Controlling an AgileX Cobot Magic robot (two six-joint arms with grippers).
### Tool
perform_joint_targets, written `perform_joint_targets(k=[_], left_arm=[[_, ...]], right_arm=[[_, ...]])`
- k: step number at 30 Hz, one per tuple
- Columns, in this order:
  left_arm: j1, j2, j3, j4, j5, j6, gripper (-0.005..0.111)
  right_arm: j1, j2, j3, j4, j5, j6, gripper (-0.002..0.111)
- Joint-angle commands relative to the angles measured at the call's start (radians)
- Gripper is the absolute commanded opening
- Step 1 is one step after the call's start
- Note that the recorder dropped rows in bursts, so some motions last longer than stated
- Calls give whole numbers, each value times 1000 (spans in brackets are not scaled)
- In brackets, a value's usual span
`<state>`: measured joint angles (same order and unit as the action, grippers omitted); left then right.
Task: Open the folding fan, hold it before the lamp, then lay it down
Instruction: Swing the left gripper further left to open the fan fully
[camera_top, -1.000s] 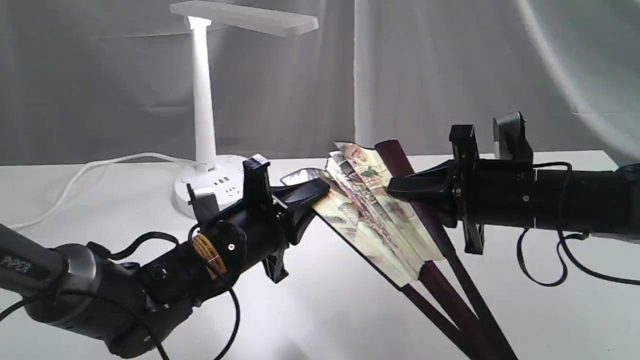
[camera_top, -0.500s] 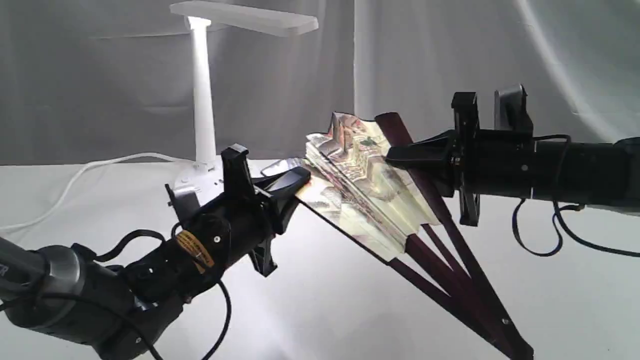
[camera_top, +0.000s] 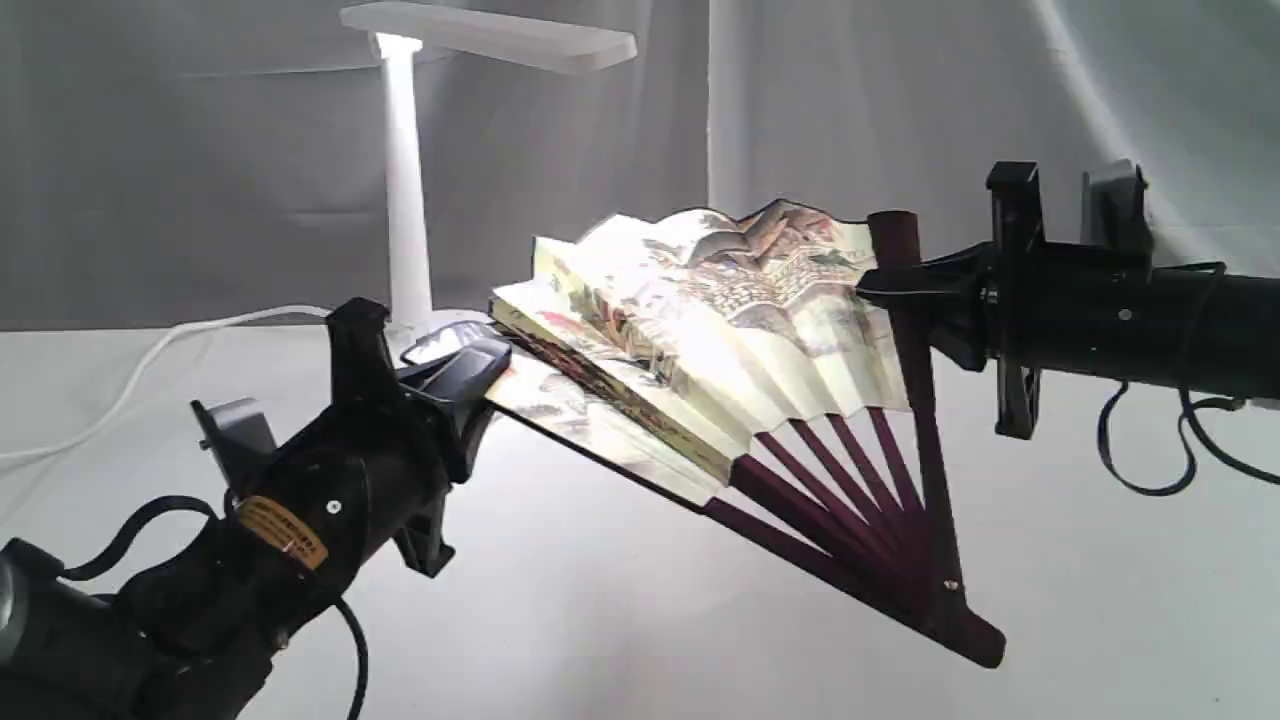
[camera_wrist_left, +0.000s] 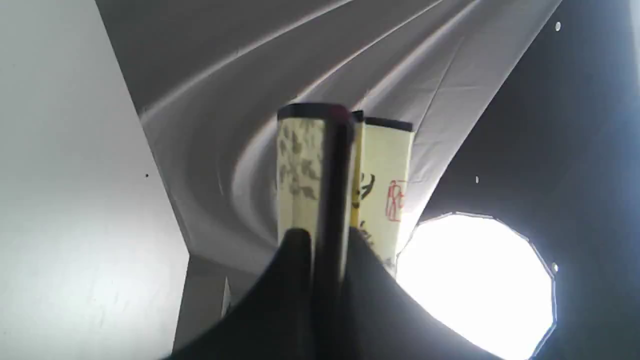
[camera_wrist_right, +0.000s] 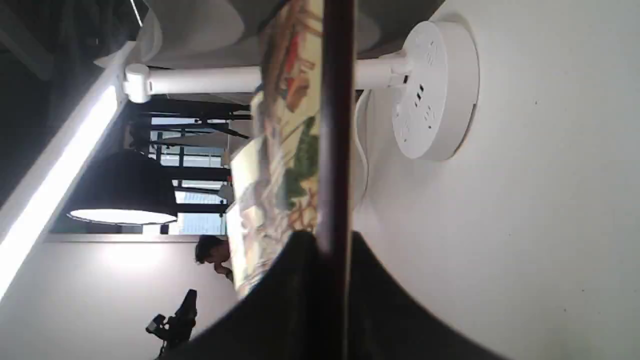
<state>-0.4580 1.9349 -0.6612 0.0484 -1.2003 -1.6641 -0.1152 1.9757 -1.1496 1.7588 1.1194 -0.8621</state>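
The folding fan (camera_top: 720, 330) hangs partly spread above the table, cream pleats painted with a village scene, maroon ribs meeting at a pivot low on the right. My left gripper (camera_top: 480, 365) is shut on the fan's left guard (camera_wrist_left: 332, 170). My right gripper (camera_top: 885, 290) is shut on the right guard (camera_wrist_right: 337, 120), which stands nearly upright. The white lamp (camera_top: 405, 180) stands behind the fan at the left, its bar head lit; the right wrist view shows its stem and round socketed base (camera_wrist_right: 432, 90).
A white tabletop (camera_top: 620, 600) lies under the fan. The lamp's white cord (camera_top: 160, 350) runs off to the left. Grey cloth (camera_top: 900, 120) hangs as a backdrop behind the table. Black cables dangle under my right arm (camera_top: 1150, 450).
The fan has spread from a narrow wedge into a wide sector. My left gripper drew its guard to the left; my right gripper carried its guard up and to the right.
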Motion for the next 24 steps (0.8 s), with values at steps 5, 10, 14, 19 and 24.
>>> perform_joint_targets(k=[5, 10, 14, 19, 24], left_arm=[[-1, -63, 64, -177, -21, 34, 0], [-1, -86, 92, -244, -21, 50, 0], [-29, -87, 98, -325, -21, 50, 0], [-116, -87, 98, -521, -21, 89, 0], [-204, -87, 98, -714, -21, 124, 0]], right_arm=[[-65, -2, -5, -14, 36, 7, 0], [-108, -2, -5, -14, 43, 7, 0], [-145, -2, -5, -14, 51, 7, 0], [-186, -2, -5, -14, 61, 11, 0], [-222, -2, -5, -14, 78, 25, 0]])
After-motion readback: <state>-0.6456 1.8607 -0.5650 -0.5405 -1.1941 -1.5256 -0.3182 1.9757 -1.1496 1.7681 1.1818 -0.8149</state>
